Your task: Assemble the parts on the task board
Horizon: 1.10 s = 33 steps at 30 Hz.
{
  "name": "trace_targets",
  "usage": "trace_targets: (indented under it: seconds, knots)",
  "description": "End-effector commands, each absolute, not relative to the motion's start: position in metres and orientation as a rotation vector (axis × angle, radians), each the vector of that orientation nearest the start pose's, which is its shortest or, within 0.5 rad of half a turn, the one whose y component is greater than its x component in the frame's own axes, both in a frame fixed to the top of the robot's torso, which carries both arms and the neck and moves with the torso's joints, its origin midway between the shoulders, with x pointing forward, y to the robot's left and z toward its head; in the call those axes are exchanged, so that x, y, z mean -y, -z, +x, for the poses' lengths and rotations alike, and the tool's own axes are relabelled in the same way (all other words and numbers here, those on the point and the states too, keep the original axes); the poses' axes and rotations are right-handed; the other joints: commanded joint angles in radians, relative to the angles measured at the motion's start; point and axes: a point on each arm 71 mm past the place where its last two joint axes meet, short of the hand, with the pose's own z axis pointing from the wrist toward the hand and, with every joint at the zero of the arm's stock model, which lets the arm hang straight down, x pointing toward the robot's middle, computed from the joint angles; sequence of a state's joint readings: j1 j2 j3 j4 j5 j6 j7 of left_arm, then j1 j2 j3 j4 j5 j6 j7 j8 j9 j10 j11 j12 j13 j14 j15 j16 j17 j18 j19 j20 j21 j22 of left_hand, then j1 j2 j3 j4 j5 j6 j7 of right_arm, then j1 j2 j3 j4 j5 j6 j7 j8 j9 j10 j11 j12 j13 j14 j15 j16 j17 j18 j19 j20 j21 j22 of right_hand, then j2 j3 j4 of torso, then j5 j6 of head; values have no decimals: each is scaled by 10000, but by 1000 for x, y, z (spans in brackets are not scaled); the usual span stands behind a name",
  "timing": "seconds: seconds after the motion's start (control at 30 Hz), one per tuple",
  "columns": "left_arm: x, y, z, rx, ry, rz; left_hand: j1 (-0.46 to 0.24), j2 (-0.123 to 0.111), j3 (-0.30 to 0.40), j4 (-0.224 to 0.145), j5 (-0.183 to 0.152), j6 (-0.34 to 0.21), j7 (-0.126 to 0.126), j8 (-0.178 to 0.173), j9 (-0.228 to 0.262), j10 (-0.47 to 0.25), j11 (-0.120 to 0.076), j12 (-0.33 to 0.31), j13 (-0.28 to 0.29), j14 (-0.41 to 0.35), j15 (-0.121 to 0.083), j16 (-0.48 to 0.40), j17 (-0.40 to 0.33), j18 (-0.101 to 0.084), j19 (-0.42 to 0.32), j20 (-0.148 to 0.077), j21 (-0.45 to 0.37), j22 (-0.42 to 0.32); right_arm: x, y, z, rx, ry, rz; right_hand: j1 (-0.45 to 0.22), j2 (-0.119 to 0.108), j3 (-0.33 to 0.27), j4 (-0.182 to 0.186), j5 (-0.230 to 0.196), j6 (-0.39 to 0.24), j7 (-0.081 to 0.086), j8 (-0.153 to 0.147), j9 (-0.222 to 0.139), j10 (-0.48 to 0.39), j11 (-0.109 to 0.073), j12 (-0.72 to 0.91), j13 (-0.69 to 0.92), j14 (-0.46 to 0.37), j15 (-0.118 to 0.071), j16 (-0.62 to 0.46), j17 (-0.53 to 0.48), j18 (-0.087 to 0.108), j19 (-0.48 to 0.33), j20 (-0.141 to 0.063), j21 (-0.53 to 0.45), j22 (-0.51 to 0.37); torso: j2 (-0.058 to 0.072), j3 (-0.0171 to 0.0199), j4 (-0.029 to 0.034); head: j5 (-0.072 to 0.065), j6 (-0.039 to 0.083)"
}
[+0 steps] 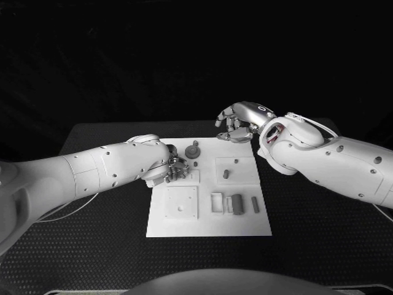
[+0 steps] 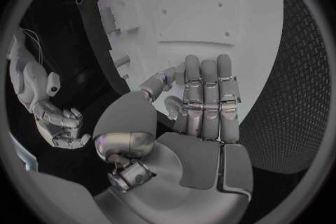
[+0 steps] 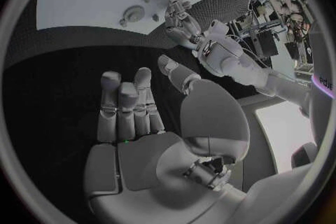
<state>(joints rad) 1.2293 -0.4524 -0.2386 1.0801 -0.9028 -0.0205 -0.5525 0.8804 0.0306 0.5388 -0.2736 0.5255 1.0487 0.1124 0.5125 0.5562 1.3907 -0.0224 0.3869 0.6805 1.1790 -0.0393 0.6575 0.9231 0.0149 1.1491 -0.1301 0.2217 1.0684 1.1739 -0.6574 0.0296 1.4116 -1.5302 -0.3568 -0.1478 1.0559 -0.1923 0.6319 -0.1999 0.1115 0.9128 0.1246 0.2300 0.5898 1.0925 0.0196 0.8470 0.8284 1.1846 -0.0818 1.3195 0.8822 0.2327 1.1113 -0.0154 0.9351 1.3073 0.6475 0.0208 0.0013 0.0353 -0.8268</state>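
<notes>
right robot hand (image 3: pixel 129 109): fingers partly curled, empty | task board (image 3: pixel 84 3) beyond | left robot hand (image 3: pixel 181 23) at board edge

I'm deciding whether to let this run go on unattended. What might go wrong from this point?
1. The left hand sits low over the task board at its left edge, close to the upright part; a sideways move might knock it.
2. Loose parts lie side by side near the board's front; a low sweep could scatter them.
3. The right hand hovers at the board's far edge, and both hands may crowd each other there.

White arms (image 1: pixel 90 169), silver robot hand (image 1: pixel 239 120), cables.
</notes>
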Motion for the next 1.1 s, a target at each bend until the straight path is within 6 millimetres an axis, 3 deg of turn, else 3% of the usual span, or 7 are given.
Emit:
trace_targets:
  seconds: [0.03, 1.1]
  knots:
    - [-155, 291, 523, -23623, 2604, -3637, 34, 113, 39, 0, 55, 713, -749, 38, 14, -195, -180, 37, -11, -46, 9, 54, -14, 13, 15, -63, 49, 20, 138, 174, 507, -15751, -6780, -1755, 16, 87, 9, 45, 9, -21, 104, -39, -17, -29, 22, -45, 15, 29, -51, -67, -9, 291, 27, -23, -66, 53, 3, 2, -2, 2, -7]
    - [-153, 292, 523, -23431, 2609, -3635, 27, 128, 60, 26, -83, 655, -728, 40, 2, -254, -163, 63, -47, -103, 7, 129, -101, 8, -6, -64, 38, 78, 137, 174, 507, -15776, -6761, -1750, 32, 105, 10, 38, 11, -18, 102, -41, -18, -27, 20, -46, 18, 25, -52, -72, -10, 291, 21, -25, -72, 54, 1, 1, -2, 3, 3]
